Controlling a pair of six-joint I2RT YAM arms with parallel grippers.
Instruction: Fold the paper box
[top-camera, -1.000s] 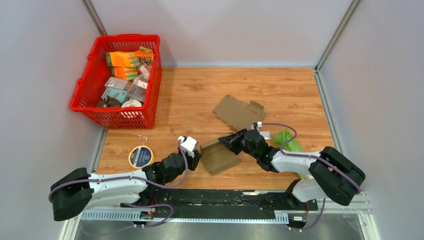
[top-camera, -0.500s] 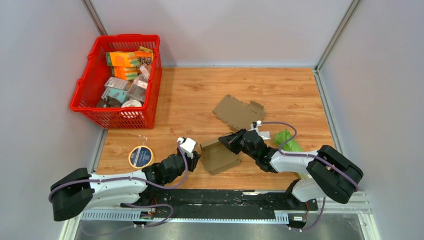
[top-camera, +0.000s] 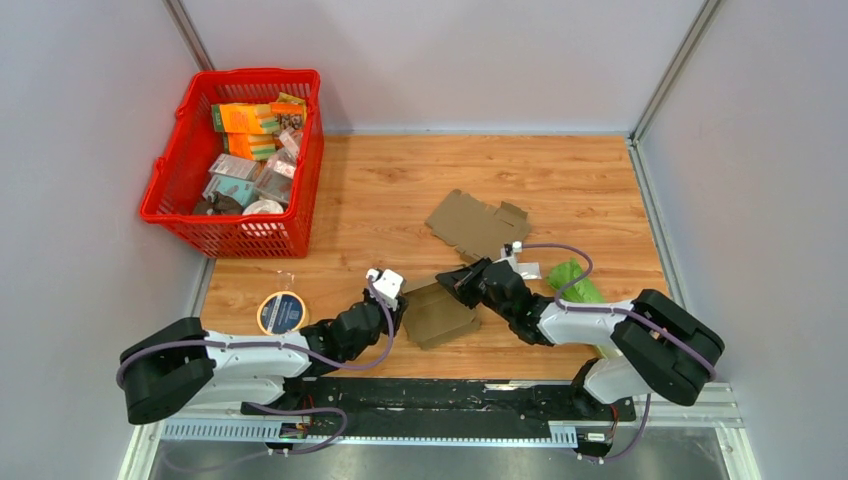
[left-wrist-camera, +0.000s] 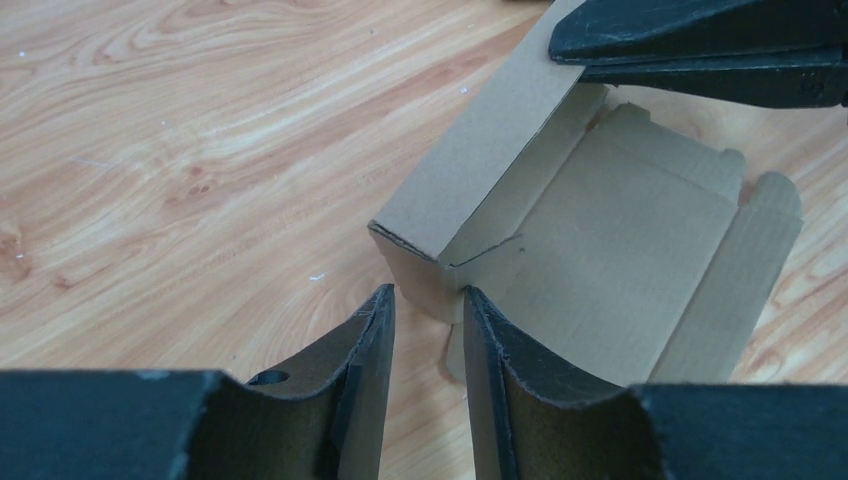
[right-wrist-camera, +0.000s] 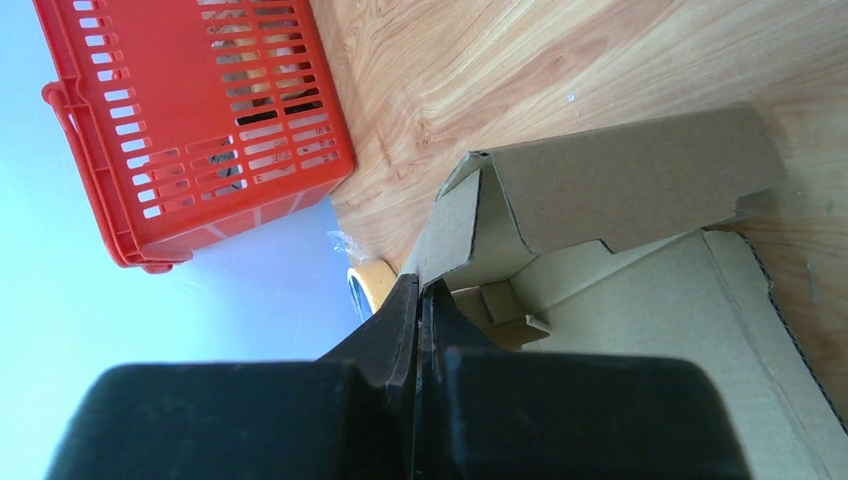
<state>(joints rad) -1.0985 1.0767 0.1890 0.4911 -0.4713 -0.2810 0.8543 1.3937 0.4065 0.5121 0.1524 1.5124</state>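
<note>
**Top external view.** The paper box (top-camera: 440, 314) lies at lower centre of the frame on the wooden table (top-camera: 380, 190), between the two arms, and is only partly erected. The left gripper (top-camera: 398, 304) meets its left corner. The right gripper (top-camera: 450, 278) meets its upper edge. A flat cardboard blank (top-camera: 478, 222) lies above the box, apart from it.

**Left wrist view.** The left claw stands apart, its fingers (left-wrist-camera: 372, 345) straddling the corner of the raised side wall (left-wrist-camera: 490, 150) without pinching it. Recommended: seat the wall deeper between the fingers before closing, and hold the crease square. At upper right, the right claw is pressed together and its tip pinches the wall's top edge.

**Right wrist view.** The box is plain brown corrugated card. One wall is folded up, a small tab (right-wrist-camera: 500, 305) is turned inward, and the base panel (right-wrist-camera: 680, 330) lies flat.
</note>
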